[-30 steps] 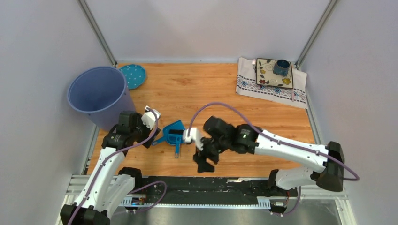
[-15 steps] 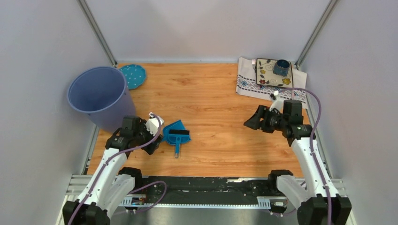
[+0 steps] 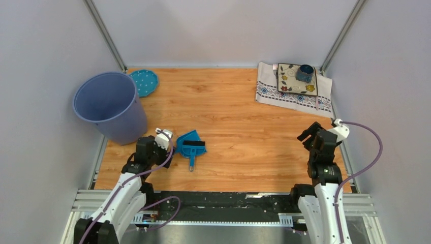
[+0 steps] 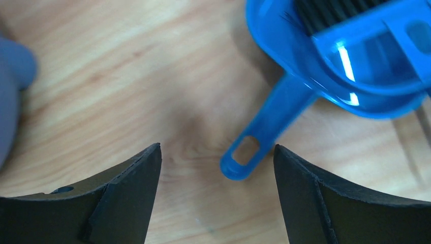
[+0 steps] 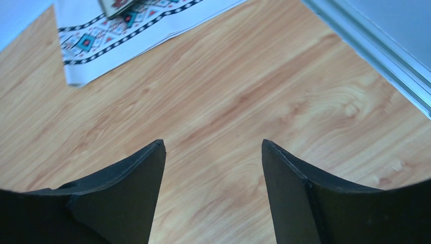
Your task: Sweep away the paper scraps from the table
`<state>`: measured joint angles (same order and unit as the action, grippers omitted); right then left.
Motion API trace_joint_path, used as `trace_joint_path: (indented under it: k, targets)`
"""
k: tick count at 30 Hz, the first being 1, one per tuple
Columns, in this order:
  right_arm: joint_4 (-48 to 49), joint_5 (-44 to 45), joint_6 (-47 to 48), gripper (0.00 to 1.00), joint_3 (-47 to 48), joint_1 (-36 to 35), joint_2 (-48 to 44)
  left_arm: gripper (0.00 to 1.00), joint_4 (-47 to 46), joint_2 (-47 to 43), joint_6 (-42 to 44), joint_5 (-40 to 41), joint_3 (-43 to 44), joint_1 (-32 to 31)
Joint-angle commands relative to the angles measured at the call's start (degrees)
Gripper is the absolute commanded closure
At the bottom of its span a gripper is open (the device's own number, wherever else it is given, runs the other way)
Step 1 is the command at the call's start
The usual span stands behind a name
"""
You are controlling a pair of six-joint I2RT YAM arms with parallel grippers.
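Near edge of table point(image 3: 239, 112), both arms low by their bases.

- Step in hand: judged the close of the sweep. No paper scraps show anywhere on the board; whether they lie inside the bin cannot be told.
- Left gripper point(image 4: 215, 150): fingers apart, holding nothing, dustpan handle just ahead of them.
- Right gripper point(image 5: 213, 143): fingers apart, over bare wood, nothing between.
- Next move, as judged: a last check for stray bits; only if one turns up, a fresh grip on the handle.

Count:
- dustpan point(image 3: 184, 141), one
- brush point(image 3: 192, 158), one, lying in the pan
- bin point(image 3: 122, 129), one
- dotted disc point(image 3: 145, 81), one
- cloth point(image 3: 284, 96), one
- plate point(image 3: 289, 81), one
- cup point(image 3: 305, 72), one
- scraps seen, none
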<state>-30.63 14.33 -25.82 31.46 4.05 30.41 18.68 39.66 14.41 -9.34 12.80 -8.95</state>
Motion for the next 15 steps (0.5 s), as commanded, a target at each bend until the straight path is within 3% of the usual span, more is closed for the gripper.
trace_joint_path:
  k: [1, 10, 15]
  targets:
    - [9.2, 14.4, -4.4, 0.27, -7.0, 0.1, -4.0, 0.13, -18.5, 0.6, -6.4, 10.1, -3.0, 0.2]
    - [17.9, 13.4, -2.2, 0.27, -16.5, 0.2, -8.6, 0.09, -41.7, 3.3, -7.0, 11.5, -14.5, 0.2]
    - [22.8, 6.8, 1.9, 0.28, -17.9, 0.1, -9.1, 0.09, -46.2, 3.4, -6.2, 10.1, -17.6, 0.2]
